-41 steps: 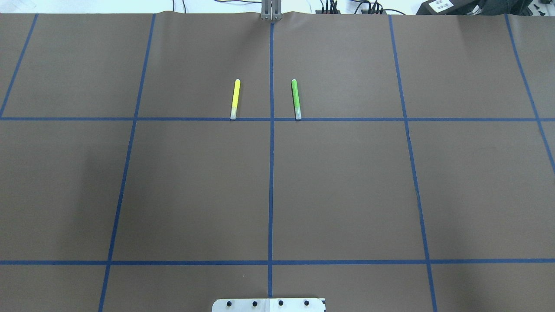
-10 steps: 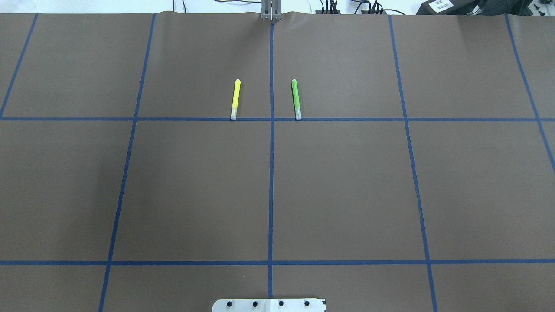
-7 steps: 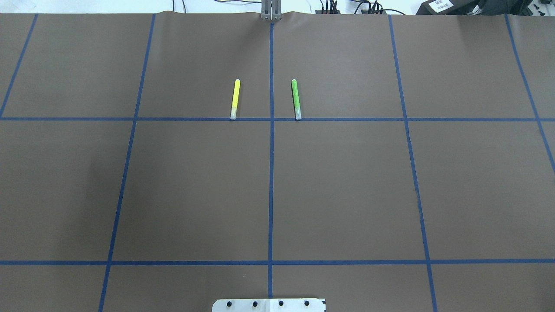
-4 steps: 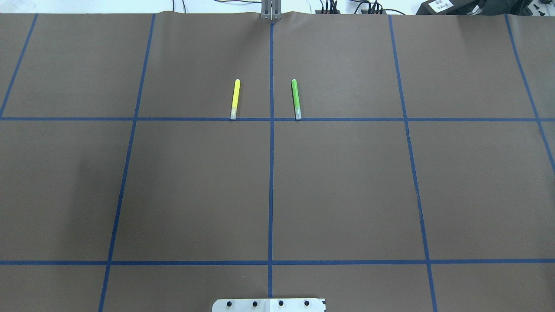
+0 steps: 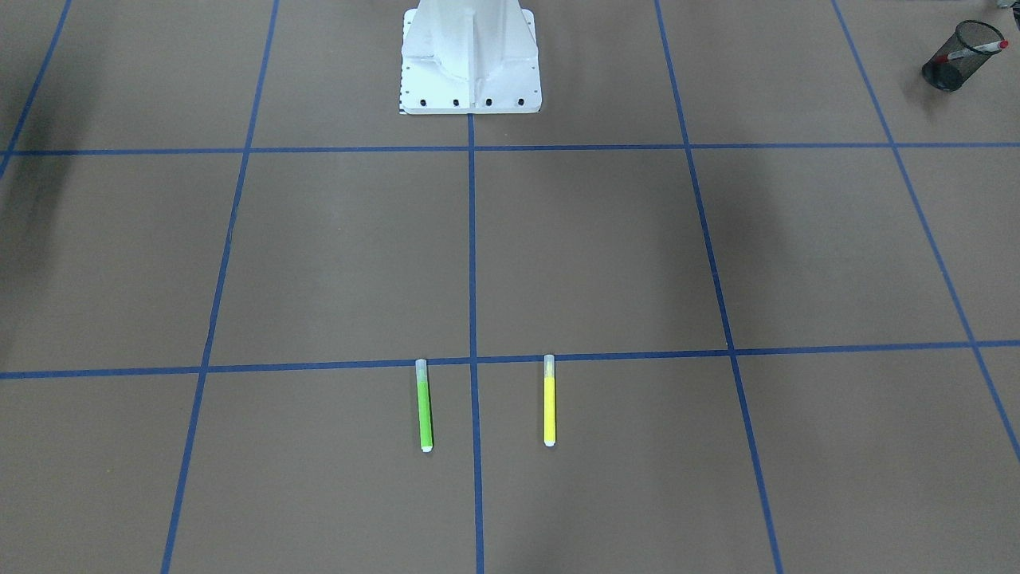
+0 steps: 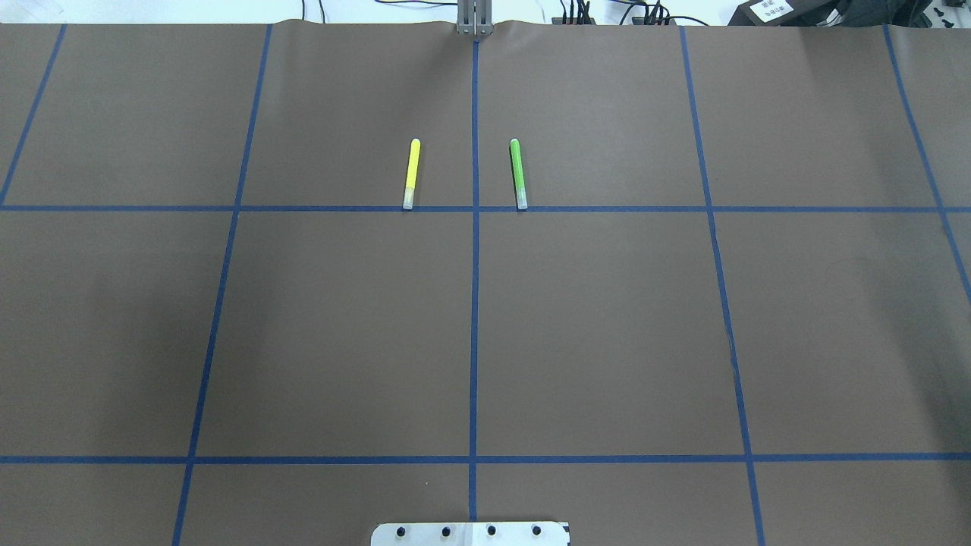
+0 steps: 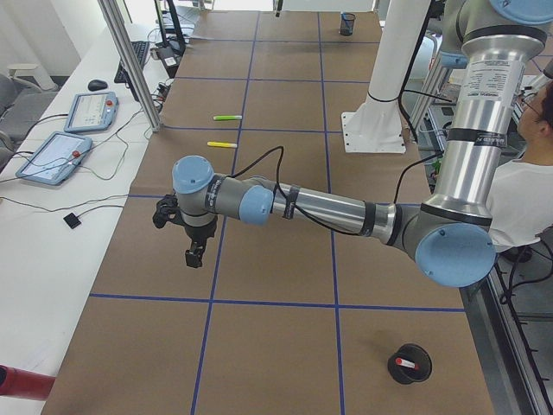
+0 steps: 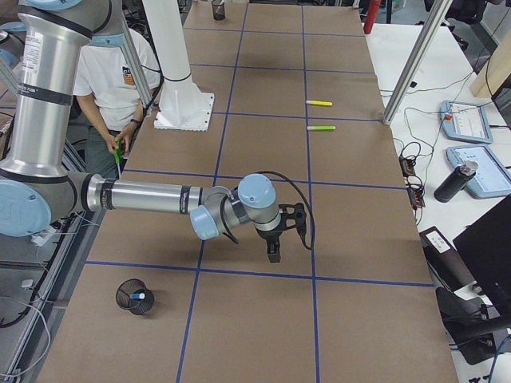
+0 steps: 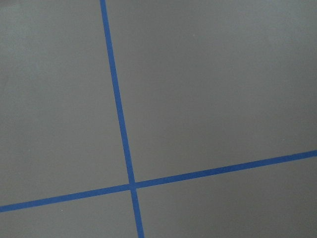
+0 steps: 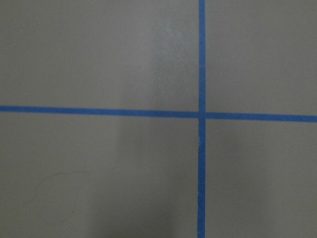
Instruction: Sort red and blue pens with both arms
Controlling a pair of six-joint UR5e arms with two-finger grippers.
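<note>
The red pen stands in a black mesh cup at the table's corner on my left side; it also shows in the left side view as the red pen inside the cup. The blue pen sits in another mesh cup on my right side. My left gripper hangs over bare table, far from its cup. My right gripper hangs likewise. Whether either is open or shut I cannot tell. Both wrist views show only brown table and blue tape.
A green marker and a yellow marker lie side by side across the table from the white robot base. A person stands behind the base. Tablets and cables lie past the far table edge.
</note>
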